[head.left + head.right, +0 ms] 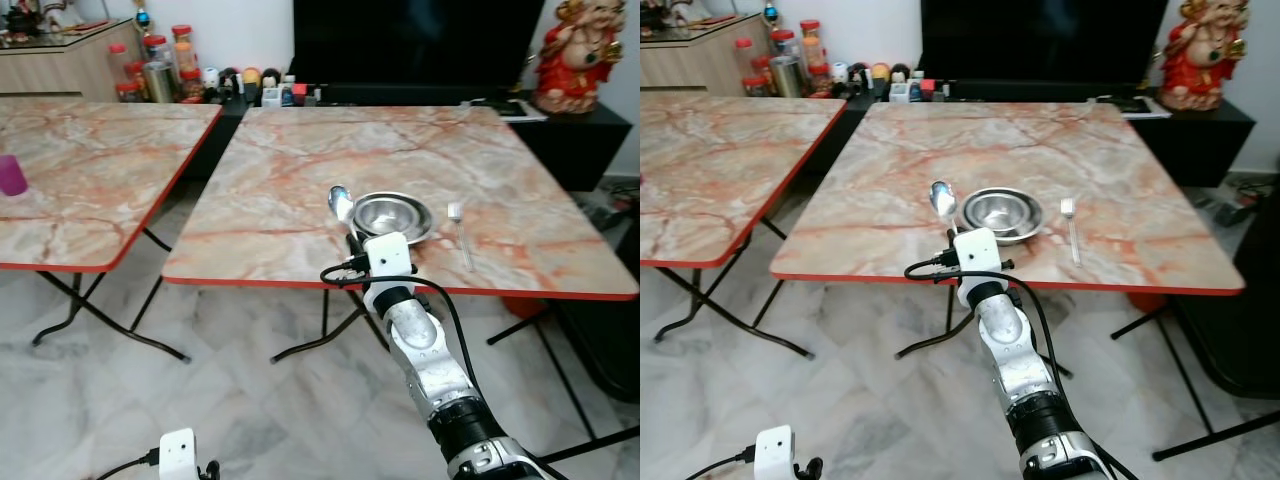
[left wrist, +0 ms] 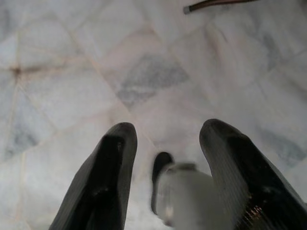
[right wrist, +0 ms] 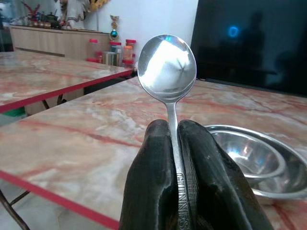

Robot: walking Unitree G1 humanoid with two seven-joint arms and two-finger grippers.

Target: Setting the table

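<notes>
1. The right gripper (image 3: pixel 175 143) reached out over the near edge of the marble-patterned table (image 1: pixel 300 160), and its two black fingers (image 3: pixel 152 182) were pressed together on the handle of a spoon (image 3: pixel 167 64).
2. The spoon stood roughly upright in that grip, its round bowl above the fingertips and catching the light; in the left eye view the spoon's bowl (image 1: pixel 341 203) showed just beside the left rim of the steel bowls (image 1: pixel 392 217).
3. The steel bowls, one nested inside the other, sat on the table near its front edge, a little right of the middle.
4. A fork (image 1: pixel 461 233) lay flat on the table to the right of the steel bowls, apart from them, with its tines pointing away from the robot.
5. The left gripper (image 2: pixel 165 153) hung low over the pale marble floor (image 2: pixel 96 72), its fingers spread wide with nothing between them; a rounded, blurred part of the robot showed between them, too unclear to name.
6. A second table (image 1: pixel 90 160) of the same pattern stood to the left, with a purple cup (image 1: pixel 11 175) on it near the picture's edge.
7. Behind the tables a dark television (image 1: pixel 410 45) stood on a low black cabinet, a red and gold figurine (image 1: pixel 577 55) stood on the cabinet's right end, and jars and bottles (image 1: pixel 160 70) were gathered to the left of it.
</notes>
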